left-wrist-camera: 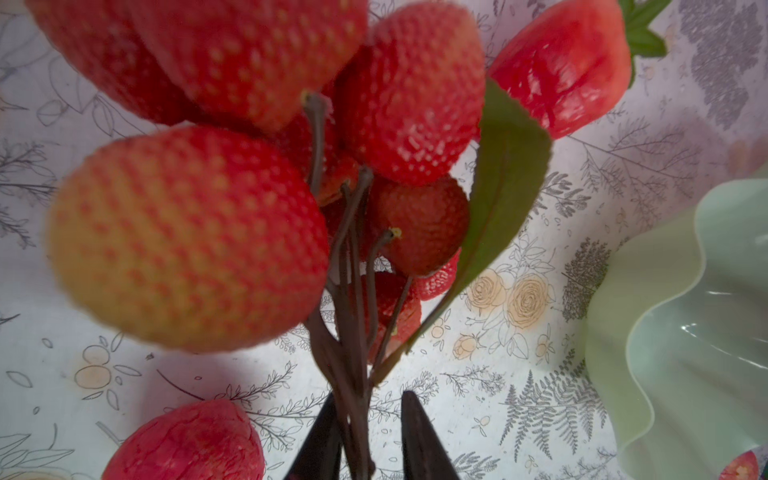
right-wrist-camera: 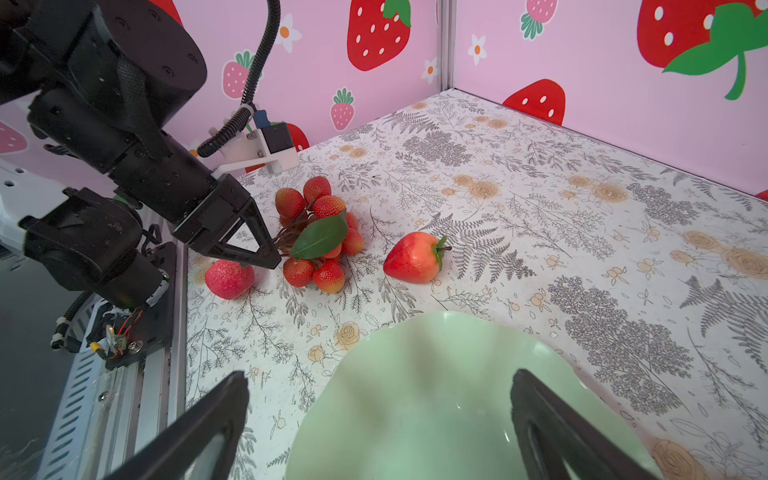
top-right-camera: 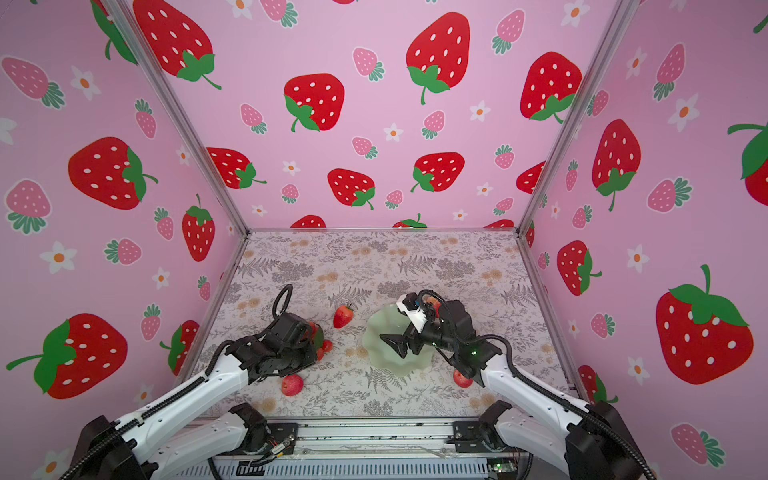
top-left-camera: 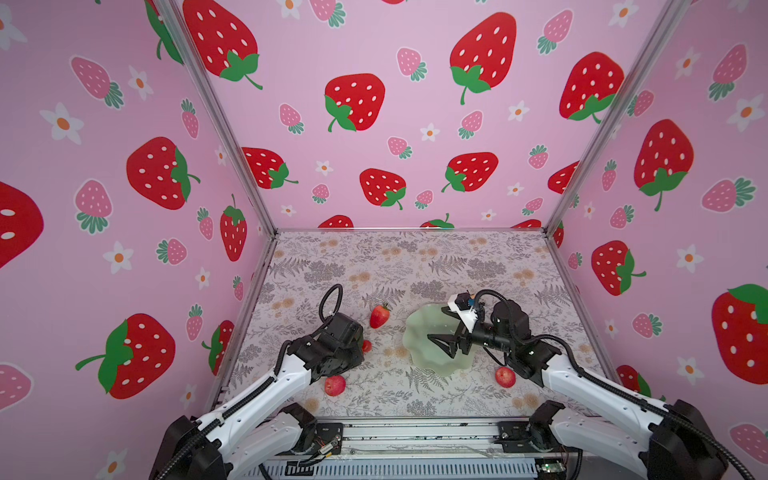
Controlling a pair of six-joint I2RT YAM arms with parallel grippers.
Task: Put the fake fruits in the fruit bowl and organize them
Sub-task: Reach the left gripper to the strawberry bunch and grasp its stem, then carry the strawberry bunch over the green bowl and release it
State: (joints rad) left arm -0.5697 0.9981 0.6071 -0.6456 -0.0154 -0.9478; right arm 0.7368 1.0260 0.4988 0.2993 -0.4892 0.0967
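Note:
The bunch of small red balls [right-wrist-camera: 320, 232] with a brown stem and green leaf lies on the table. My left gripper [left-wrist-camera: 369, 395] has its narrow jaws around the stem [left-wrist-camera: 353, 374]; a gap still shows on one side. It points down at the bunch [top-right-camera: 326, 345] in both top views. A strawberry [top-left-camera: 379, 316] lies between the bunch and the mint-green bowl [top-left-camera: 415, 328]. One apple-like fruit [top-left-camera: 335, 385] rests near the left arm, another [top-left-camera: 505, 377] by the right arm. My right gripper [top-left-camera: 440, 345] hangs wide open over the bowl [right-wrist-camera: 415, 395], holding nothing.
Pink strawberry-print walls close in the table on three sides. The metal rail [top-left-camera: 415, 432] runs along the front edge. The floral tabletop [top-left-camera: 415, 257] stretches behind the bowl to the back wall.

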